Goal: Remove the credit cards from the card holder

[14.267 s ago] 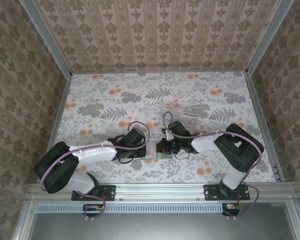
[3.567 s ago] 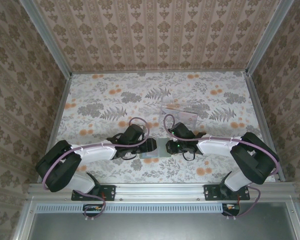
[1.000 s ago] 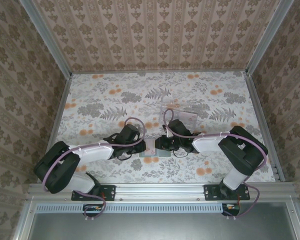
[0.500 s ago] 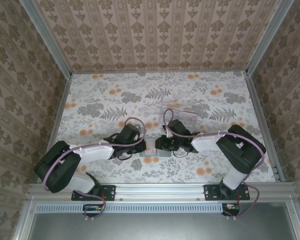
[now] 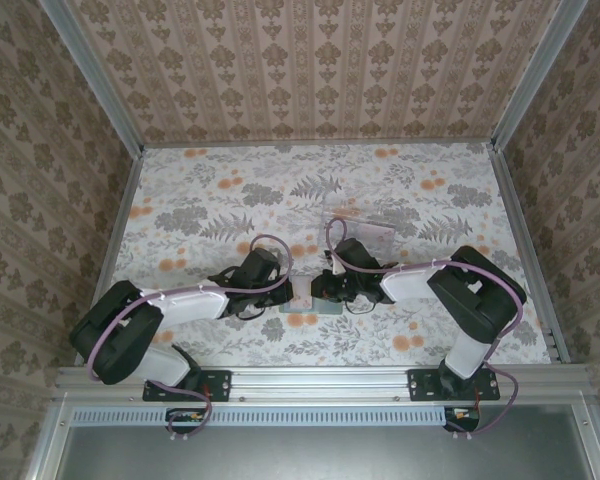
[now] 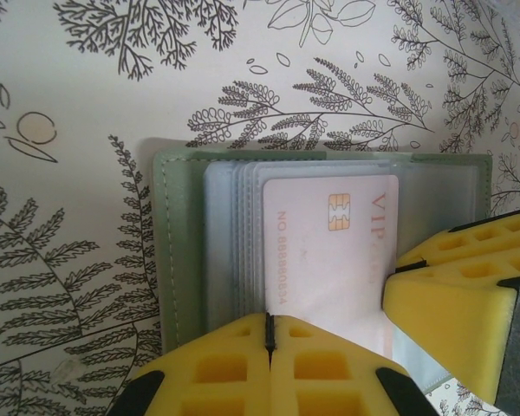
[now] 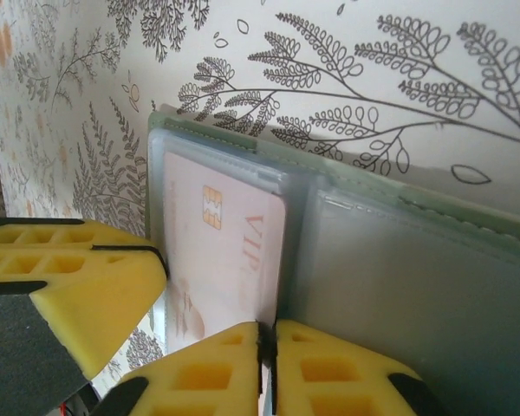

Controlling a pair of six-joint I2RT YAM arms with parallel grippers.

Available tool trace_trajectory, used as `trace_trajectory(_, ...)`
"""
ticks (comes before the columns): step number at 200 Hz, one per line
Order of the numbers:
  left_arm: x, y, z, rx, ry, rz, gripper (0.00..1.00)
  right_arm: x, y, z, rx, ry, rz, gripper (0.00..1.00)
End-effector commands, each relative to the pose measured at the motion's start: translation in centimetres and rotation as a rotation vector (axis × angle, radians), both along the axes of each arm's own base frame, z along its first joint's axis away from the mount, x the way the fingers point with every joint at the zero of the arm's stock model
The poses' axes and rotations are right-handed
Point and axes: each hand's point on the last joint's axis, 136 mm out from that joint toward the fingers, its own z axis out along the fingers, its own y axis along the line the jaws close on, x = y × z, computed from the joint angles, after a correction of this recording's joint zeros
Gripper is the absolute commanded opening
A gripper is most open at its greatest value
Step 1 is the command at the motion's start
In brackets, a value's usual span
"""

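The card holder (image 6: 169, 251) lies open and flat on the floral surface (image 6: 69, 87), at the middle of the near side between the two arms (image 5: 305, 306). In its clear sleeves sits a pale credit card (image 6: 329, 251) with a chip and "VIP" printed on it.

In the left wrist view the card's long axis runs straight away from the left gripper (image 6: 269, 319), chip end farthest. The holder's own long axis lies crosswise to that, with its fold to the card's right. Which edge of the sleeve is open I cannot tell.

The left fingers are pressed together at the card's left long edge. The right gripper (image 7: 266, 334) has its fingers nearly closed, at the card's edge beside the fold (image 6: 451, 299). Whether either pair has caught a thin edge cannot be told.

The card looks light, stiff and slick, so a pinch on a bare corner would likely serve best. The sleeves look soft and clingy, and the holder is light enough to drag along unless it is pinned down.
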Motion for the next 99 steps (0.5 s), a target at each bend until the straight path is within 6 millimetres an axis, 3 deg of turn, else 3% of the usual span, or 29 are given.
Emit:
trace_trajectory(1,-1.3,1.1,-2.0,0.06,0.059,0.008,0.02,0.2,0.4,0.4,0.027,0.0,0.002,0.06)
trace_trajectory(12,-1.3,1.2,-2.0,0.064,0.059,0.01,0.02,0.2,0.2,0.3,0.029,-0.001,-0.005,0.0)
trace_trajectory(99,-1.5,2.8,-3.1,0.146,0.092,0.049,0.0,0.3,-2.9,-0.1,0.047,0.019,-0.084,0.0)
